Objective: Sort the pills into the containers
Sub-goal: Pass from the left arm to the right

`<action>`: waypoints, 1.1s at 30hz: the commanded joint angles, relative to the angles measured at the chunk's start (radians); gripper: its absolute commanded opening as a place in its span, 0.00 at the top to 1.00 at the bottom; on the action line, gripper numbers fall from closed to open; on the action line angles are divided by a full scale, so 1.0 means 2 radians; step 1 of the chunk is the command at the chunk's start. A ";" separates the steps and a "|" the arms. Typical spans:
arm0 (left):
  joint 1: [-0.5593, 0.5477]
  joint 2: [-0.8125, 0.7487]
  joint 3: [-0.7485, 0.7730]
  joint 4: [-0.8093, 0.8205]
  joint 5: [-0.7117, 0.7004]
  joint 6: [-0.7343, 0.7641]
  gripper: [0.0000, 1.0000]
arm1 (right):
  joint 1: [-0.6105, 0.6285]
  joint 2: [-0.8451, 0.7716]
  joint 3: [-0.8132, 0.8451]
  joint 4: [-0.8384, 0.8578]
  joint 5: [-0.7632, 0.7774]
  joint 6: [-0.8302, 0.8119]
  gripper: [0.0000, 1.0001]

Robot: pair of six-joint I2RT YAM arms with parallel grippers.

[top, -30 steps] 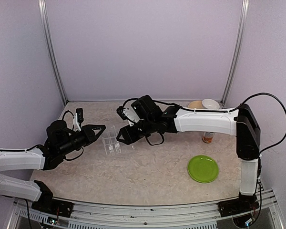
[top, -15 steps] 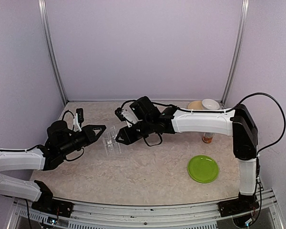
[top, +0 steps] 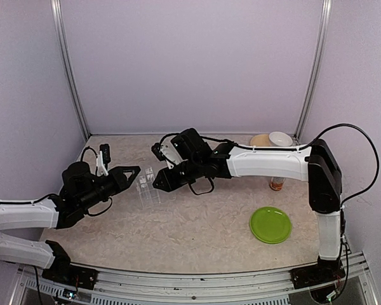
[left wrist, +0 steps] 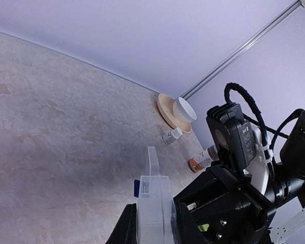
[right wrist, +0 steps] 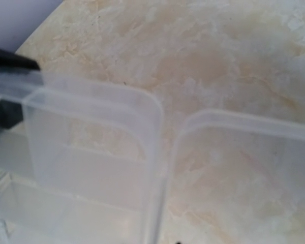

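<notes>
One green plate (top: 270,224) lies nearest, on the right of the marble-patterned table (top: 197,248), well apart from everything else.

Farther in and left of centre, the left gripper (top: 133,176) and the right gripper (top: 159,183) come in from opposite sides at the pill organiser (top: 148,186), a clear plastic box of small square compartments. In the left wrist view the left gripper's dark fingers (left wrist: 128,227) press against both long sides of the box and clamp it. One clear lid (left wrist: 153,161) stands upright from it. A small blue patch (left wrist: 136,187) shows at its left side; what it is cannot be told. The box is held up clear of the table.

The right gripper sits just beside the right end of the organiser. I cannot tell whether its fingers are spread or closed. Its own camera shows mostly clear lids and compartment walls, very close and blurred, with the table behind them.

Farther right, well apart from the box, stands an amber bottle (top: 277,183). The left wrist view shows a small white bottle (left wrist: 172,136) beyond it. At the far right corner a white bowl (top: 280,137) touches a tan dish (top: 260,139).
</notes>
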 commanded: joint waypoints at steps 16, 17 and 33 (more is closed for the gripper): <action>-0.016 -0.025 -0.009 0.010 -0.017 0.008 0.79 | 0.003 0.026 0.035 -0.001 0.019 0.017 1.00; -0.016 -0.026 -0.009 0.009 -0.018 0.008 0.78 | 0.003 0.026 0.036 -0.001 0.019 0.017 1.00; -0.015 -0.060 -0.013 -0.016 -0.037 0.017 0.25 | -0.022 0.006 0.031 -0.025 0.020 -0.022 1.00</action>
